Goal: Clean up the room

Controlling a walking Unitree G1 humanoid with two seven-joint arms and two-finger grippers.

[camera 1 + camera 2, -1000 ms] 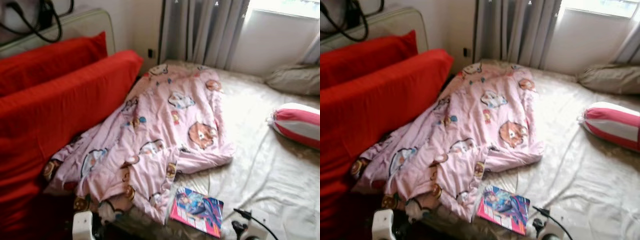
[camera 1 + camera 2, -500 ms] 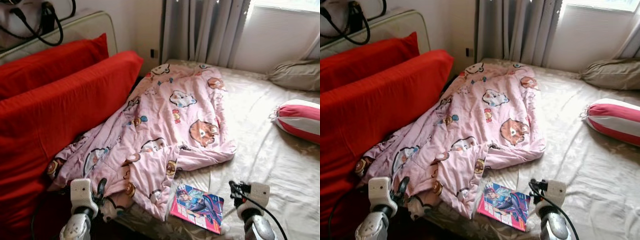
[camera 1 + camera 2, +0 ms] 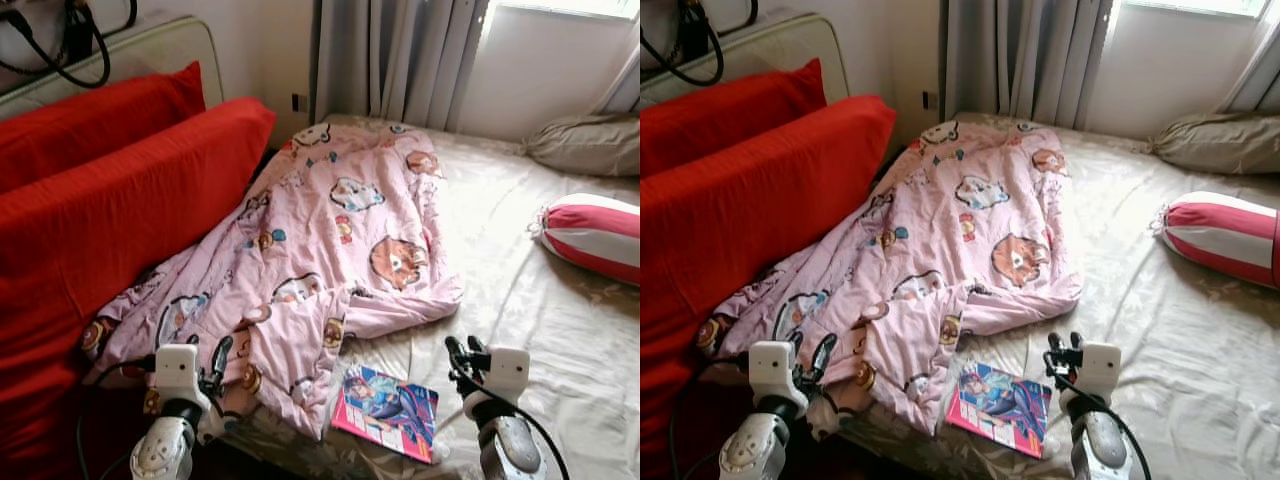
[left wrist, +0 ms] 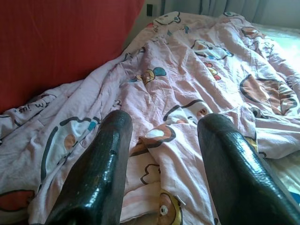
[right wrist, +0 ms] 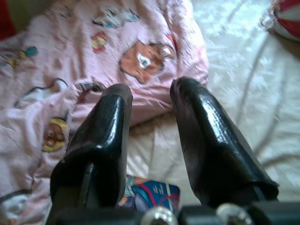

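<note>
pink cartoon-print blanket (image 3: pixel 320 260) lies rumpled across the bed (image 3: pixel 560 330), slumped against red cushions (image 3: pixel 110 200) — a book (image 3: pixel 385 412) at its near edge. head views: left gripper (image 3: pixel 215 365) and right gripper (image 3: pixel 462 358) raised near the bed's edge. left wrist: fingers (image 4: pixel 98 173) wide, empty, aimed at the blanket. right wrist: fingers (image 5: pixel 101 136) parted, empty — above the book.

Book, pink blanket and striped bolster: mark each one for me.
Book (image 3: pixel 385 412): left eye view, middle of its cover.
Pink blanket (image 3: pixel 335 235): left eye view, centre of the spread cloth.
Striped bolster (image 3: pixel 1220 238): right eye view, middle of its side.
</note>
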